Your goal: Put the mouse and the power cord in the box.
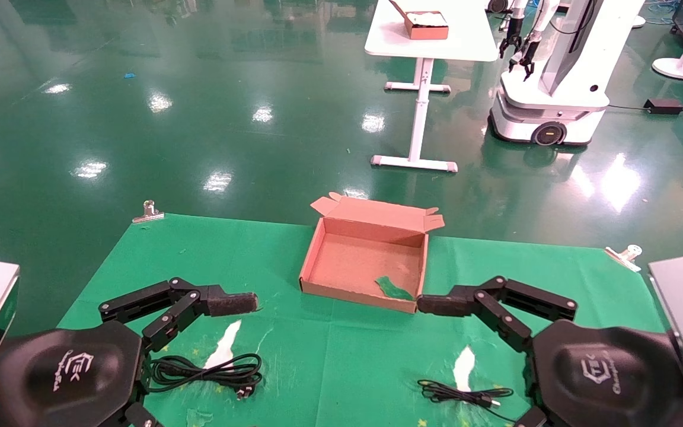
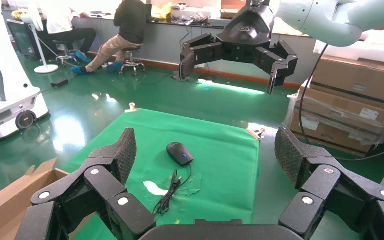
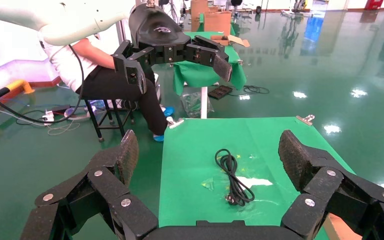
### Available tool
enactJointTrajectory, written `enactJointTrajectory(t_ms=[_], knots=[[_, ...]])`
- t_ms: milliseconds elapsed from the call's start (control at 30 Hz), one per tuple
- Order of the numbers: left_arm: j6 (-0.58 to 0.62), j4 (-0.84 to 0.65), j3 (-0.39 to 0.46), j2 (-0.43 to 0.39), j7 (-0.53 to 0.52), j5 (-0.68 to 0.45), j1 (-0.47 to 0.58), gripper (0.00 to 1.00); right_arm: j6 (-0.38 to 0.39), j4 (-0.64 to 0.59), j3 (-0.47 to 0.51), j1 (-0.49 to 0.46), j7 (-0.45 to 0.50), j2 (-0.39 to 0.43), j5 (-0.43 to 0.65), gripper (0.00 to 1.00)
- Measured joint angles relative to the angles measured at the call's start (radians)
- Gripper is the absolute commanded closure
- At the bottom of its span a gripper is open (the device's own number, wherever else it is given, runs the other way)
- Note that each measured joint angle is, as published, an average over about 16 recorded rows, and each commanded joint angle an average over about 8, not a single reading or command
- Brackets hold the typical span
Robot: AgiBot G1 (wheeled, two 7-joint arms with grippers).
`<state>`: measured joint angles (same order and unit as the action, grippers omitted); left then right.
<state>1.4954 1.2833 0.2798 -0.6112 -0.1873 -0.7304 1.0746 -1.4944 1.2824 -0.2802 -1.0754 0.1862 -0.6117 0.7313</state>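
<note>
Both our grippers hover above the green tabletop (image 1: 347, 356) with fingers spread wide and holding nothing, the left gripper (image 2: 205, 155) near the left edge and the right gripper (image 3: 207, 155) near the right, with the open box (image 1: 318, 249) between them toward the far edge. The power cord (image 1: 205, 370) lies coiled just beside our left gripper, while the mouse (image 2: 180, 153) sits under our right arm, its thin cable (image 1: 466, 394) trailing over the cloth. A green scrap (image 1: 393, 289) lies inside the box, and beyond the tabletop stand a white table (image 1: 430, 35) carrying another box (image 1: 424, 26) and another robot (image 1: 555, 77).
</note>
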Motion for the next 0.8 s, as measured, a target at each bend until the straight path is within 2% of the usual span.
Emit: enactJointTrajectory(t_ms=[800], knots=[[0.0, 0.0, 0.0, 0.0, 0.0, 0.0, 0.0, 0.0, 0.0, 0.0, 0.0, 0.0, 0.0, 0.0, 0.0, 0.0]])
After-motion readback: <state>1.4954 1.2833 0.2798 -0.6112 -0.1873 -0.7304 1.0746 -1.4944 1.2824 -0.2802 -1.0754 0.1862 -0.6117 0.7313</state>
